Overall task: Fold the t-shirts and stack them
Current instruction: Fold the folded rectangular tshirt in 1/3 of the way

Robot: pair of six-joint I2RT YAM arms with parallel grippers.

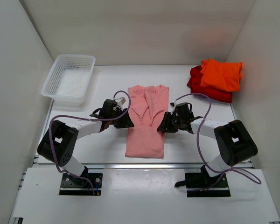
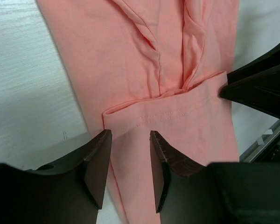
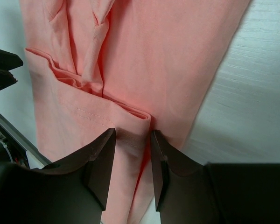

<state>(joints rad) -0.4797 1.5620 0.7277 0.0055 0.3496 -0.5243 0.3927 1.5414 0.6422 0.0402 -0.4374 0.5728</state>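
Note:
The salmon-pink t-shirt (image 1: pixel 147 116) lies flat mid-table, folded into a narrow strip with its lower part folded up, the stitched hem (image 2: pixel 177 112) lying across the middle. My left gripper (image 1: pixel 126 122) is low at the shirt's left edge, by the hem's corner. Its jaws are a little apart over flat cloth (image 2: pixel 130 140). My right gripper (image 1: pixel 162 125) is at the shirt's right edge, its jaws slightly apart astride the folded edge (image 3: pixel 133 137). The bright orange t-shirt (image 1: pixel 221 73) lies folded on the red t-shirt (image 1: pixel 209 91) at the back right.
A white mesh basket (image 1: pixel 69 77) stands at the back left. White walls close in the table on three sides. A metal rail (image 1: pixel 144 164) runs along the table's near edge, just below the pink shirt.

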